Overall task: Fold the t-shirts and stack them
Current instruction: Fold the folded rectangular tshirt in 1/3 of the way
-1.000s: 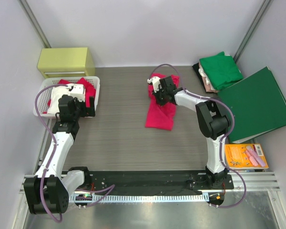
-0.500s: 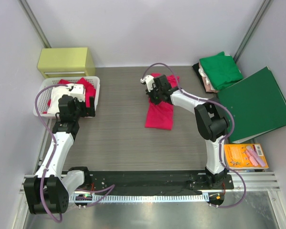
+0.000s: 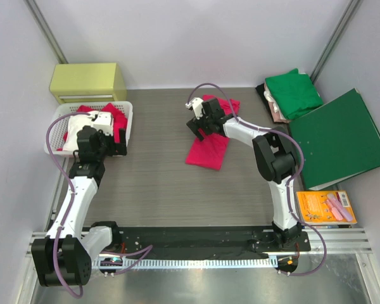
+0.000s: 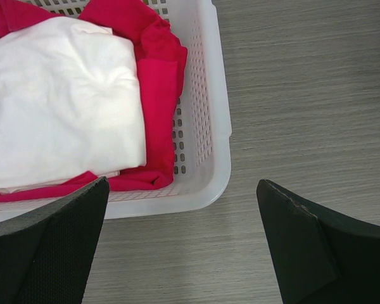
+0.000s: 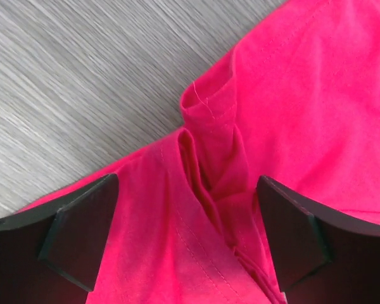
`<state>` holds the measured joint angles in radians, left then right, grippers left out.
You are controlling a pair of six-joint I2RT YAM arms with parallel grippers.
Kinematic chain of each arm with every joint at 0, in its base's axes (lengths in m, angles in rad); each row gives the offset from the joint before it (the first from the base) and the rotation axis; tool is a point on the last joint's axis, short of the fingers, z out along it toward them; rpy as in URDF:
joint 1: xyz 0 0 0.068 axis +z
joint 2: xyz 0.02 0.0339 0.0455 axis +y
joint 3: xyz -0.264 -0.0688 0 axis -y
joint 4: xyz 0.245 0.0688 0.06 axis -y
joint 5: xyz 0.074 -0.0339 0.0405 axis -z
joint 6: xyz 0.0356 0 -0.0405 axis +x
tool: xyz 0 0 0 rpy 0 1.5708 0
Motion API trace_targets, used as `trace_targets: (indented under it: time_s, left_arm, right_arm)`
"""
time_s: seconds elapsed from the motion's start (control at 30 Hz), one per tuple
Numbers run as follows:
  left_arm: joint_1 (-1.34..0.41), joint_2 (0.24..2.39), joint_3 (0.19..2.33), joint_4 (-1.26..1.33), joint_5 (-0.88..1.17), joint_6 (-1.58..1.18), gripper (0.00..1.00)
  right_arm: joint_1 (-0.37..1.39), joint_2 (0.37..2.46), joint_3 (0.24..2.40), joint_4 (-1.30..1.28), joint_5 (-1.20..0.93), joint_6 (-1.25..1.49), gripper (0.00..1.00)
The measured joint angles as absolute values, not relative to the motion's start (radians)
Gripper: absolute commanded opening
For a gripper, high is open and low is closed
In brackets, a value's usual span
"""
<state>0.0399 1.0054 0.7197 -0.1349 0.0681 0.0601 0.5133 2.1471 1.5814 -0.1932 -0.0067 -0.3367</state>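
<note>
Looking down from above, we see the red shirt point(image 3: 206, 152) lying partly folded on the table point(image 3: 152, 183), a little toward the far edge from the middle, one end bunched up closer to that edge. The right gripper point(image 3: 198, 126) hangs over the shirt's far left part with its jaws spread. At the far right corner a folded green shirt point(image 3: 294, 92) sits on top of a pale pink shirt point(image 3: 277, 114), with a green folder point(image 3: 339, 139) beside them along the right edge and an orange book point(image 3: 320, 206) nearer to us. By the left edge a white basket point(image 3: 125, 109) holds a white cloth point(image 3: 101, 117) and a red cloth point(image 3: 117, 114), a yellow-green box point(image 3: 85, 81) sits in the far left corner, and the left gripper point(image 3: 114, 142) hovers over the basket's near right corner. From the left wrist, we find the left gripper point(image 4: 182, 187) fully open and holding nothing, above the basket point(image 4: 218, 114) rim, with the white cloth point(image 4: 63, 101) lying on the red cloth point(image 4: 158, 88) inside. From the right wrist, the right gripper point(image 5: 187, 183) stands wide open just above the red shirt point(image 5: 291, 76), with a ridge of creased fabric between its fingers but nothing pinched, and bare table point(image 5: 82, 76) beside the shirt.
</note>
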Motion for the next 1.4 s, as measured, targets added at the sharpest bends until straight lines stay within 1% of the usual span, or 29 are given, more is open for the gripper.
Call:
trace_targets:
  time_s: [0.27,0.5,0.53,0.57,0.6,0.7,0.83,1.0,1.2,1.4]
  left_arm:
    - [0.04,1.005,0.72,-0.142,0.082,0.06,1.0]
    - [0.04,1.007,0.72,-0.149,0.088,0.059,1.0]
    - [0.04,1.007,0.72,-0.149,0.09,0.059,1.0]
    - [0.04,1.007,0.72,-0.15,0.092,0.059,1.0]
    - [0.04,1.007,0.72,-0.151,0.092,0.059,1.0]
    - [0.04,1.007,0.72,-0.151,0.092,0.059,1.0]
    - [0.04,1.007,0.72,-0.151,0.099,0.058,1.0]
    - [0.04,1.007,0.72,-0.152,0.102,0.056,1.0]
    - [0.04,1.007,0.72,-0.152,0.102,0.056,1.0]
    - [0.04,1.007,0.72,-0.155,0.102,0.056,1.0]
  right_arm:
    - [0.513,2.054,1.412,-0.085,0.078,-0.337,1.0]
    - [0.513,1.879,1.29,-0.023,0.116,-0.336,1.0]
    - [0.514,1.853,1.285,-0.025,0.12,-0.335,0.96]
    - [0.513,1.831,1.285,-0.025,0.126,-0.334,0.69]
    - [0.513,1.807,1.285,-0.03,0.134,-0.332,0.02]
    - [0.512,1.756,1.279,-0.057,0.149,-0.31,0.01]
    - [0.501,1.672,1.212,-0.097,0.146,-0.257,0.01]
    - [0.48,1.678,1.178,-0.165,0.111,-0.202,0.01]
    - [0.464,1.789,1.192,-0.191,0.066,-0.159,0.01]
    - [0.459,1.99,1.306,-0.208,0.009,-0.138,0.01]
